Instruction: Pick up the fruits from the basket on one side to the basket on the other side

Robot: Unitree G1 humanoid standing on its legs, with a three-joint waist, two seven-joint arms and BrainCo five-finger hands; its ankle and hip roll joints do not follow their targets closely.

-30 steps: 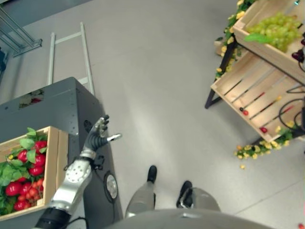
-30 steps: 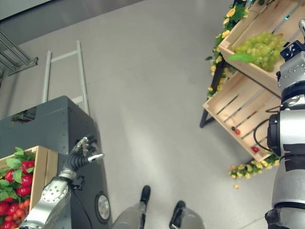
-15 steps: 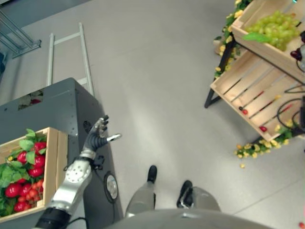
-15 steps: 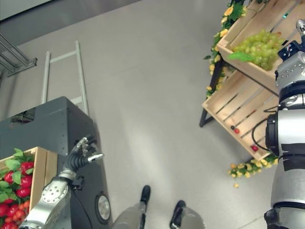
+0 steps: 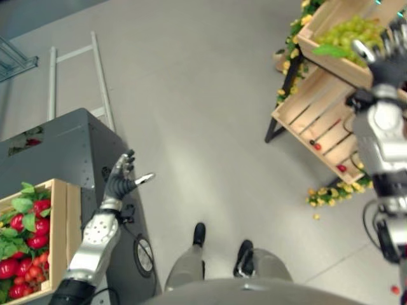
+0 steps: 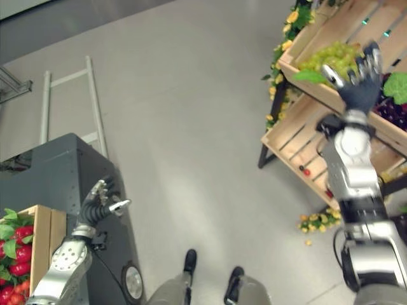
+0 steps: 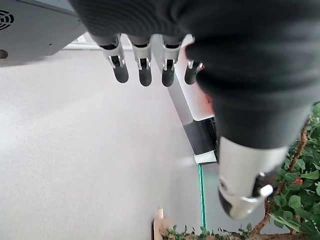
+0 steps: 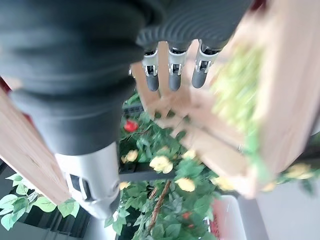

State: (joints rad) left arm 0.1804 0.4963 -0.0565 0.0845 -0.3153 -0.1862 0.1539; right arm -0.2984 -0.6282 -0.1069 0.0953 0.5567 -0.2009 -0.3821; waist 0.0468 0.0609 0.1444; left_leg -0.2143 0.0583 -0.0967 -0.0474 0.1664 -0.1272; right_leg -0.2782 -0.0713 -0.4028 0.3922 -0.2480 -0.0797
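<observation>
The robot's right hand [image 6: 359, 79], fingers spread and holding nothing, is raised just beside the green grapes [image 6: 327, 59], which lie in the upper wooden crate [image 5: 331, 13] of a slanted stand on its right. The grapes sit just to the hand's left. Its left hand [image 5: 121, 179], also open and empty, hovers well apart, near a crate of red fruit [image 5: 22, 244].

left hand [image 7: 165, 30] hangs open — fingers [image 7: 144, 67] straight — above grey floor [image 7: 75, 165], holding nothing.
</observation>
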